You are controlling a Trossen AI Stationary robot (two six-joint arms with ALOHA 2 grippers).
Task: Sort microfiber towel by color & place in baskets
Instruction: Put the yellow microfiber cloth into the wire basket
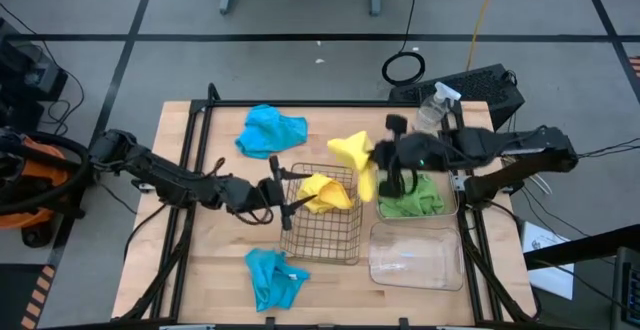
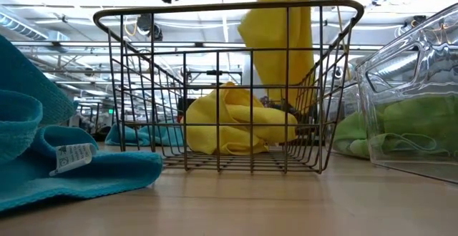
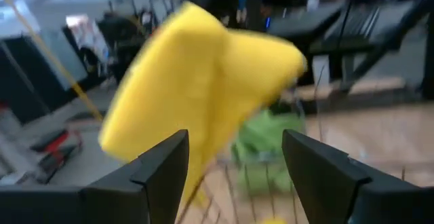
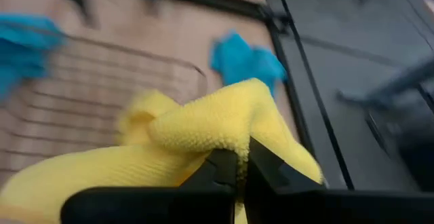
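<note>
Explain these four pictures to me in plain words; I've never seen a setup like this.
This is a two-armed robot at a wooden table. One picture looks straight down, one looks level across the tabletop, and two come from cameras on the wrists. The right gripper is shut on a yellow towel, hanging at the far edge of the wire basket, where another yellow towel already lies. The left gripper is open at the basket's left rim, holding nothing. One clear tub holds a green towel; the other tub looks empty. Two blue towels lie on the table.
</note>
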